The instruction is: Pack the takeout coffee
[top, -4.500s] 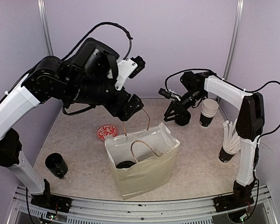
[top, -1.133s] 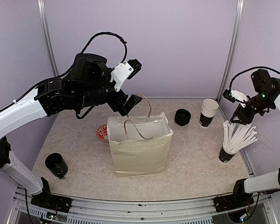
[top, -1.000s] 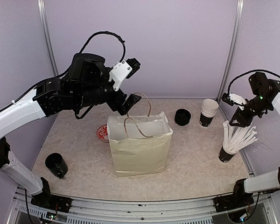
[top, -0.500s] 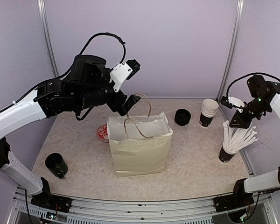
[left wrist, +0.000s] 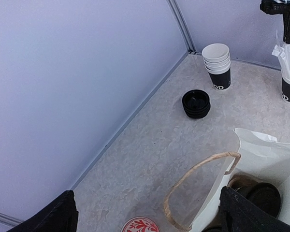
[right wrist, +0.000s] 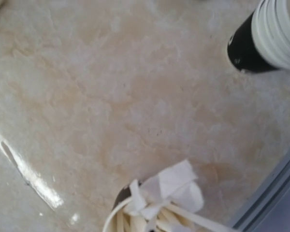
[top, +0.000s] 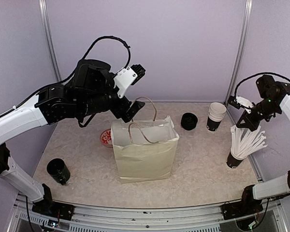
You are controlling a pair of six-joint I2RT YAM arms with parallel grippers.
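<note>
Cup (left wrist: 264, 197) bagged, right gripper (top: 245, 119) closed over sticks (top: 246, 140)
Cup has its lid on and sits inside bag (top: 145, 154), below and right of left gripper (top: 136, 89), whose jaws are spread full and hold nothing. Handle (left wrist: 203, 164) loops just under left gripper. Right gripper is fully closed at the stick tops, can't tell if one is pinched. Risks: a lift on a bad pinch could drag the whole bundle and tip holder (top: 235, 159). Left jaws coming down could snag handle, pull bag over and spill cup. Table (top: 203, 164) is pale, mottled, stone-look, flat, slightly glossy. Lilac walls close on three sides. Cup stack (top: 215, 116) and lids (top: 189, 121) sit left of right gripper.
</note>
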